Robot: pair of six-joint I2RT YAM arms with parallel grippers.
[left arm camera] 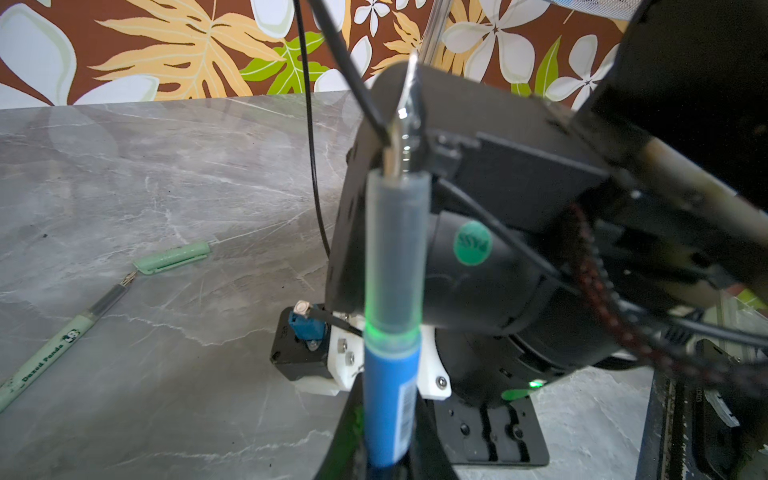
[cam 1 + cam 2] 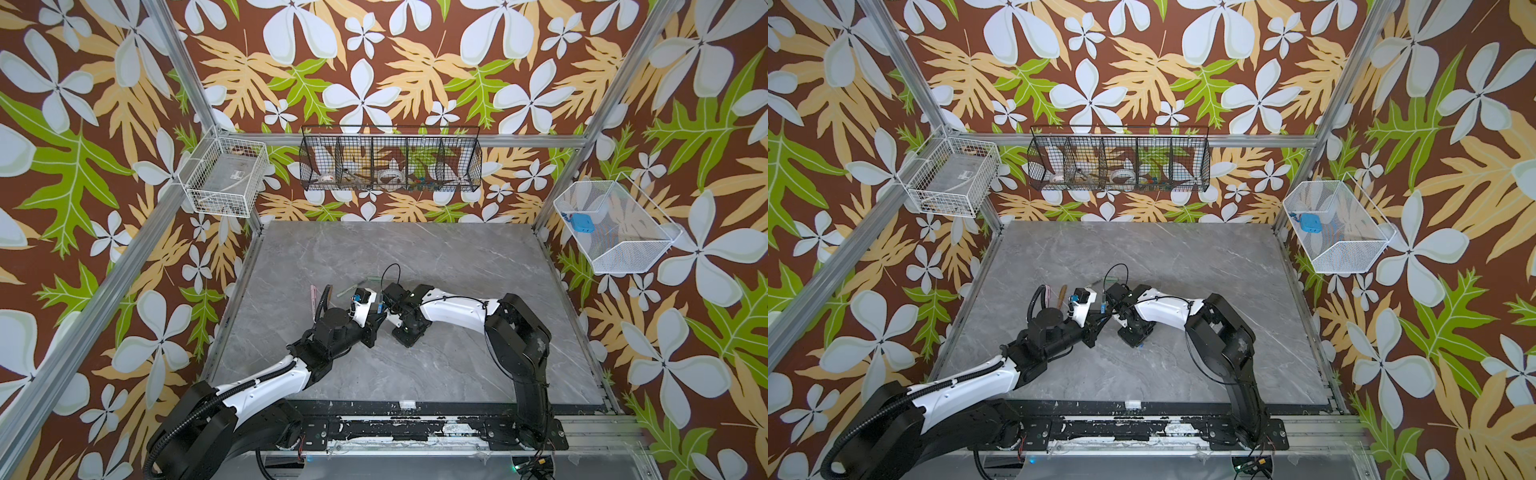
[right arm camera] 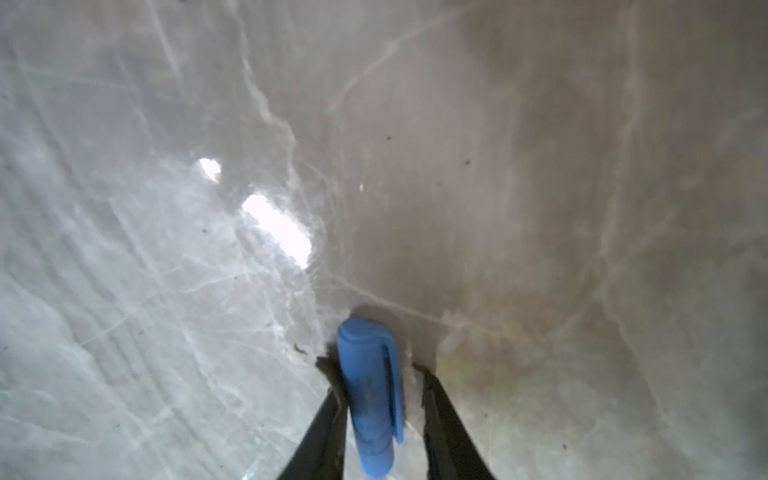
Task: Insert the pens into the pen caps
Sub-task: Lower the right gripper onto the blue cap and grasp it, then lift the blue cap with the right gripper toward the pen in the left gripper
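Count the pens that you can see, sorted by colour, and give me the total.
blue pen: 1
green pen: 1
pink pen: 1
brown pen: 1
Total: 4

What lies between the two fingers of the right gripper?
The blue pen cap alone; the right wrist view shows it there.
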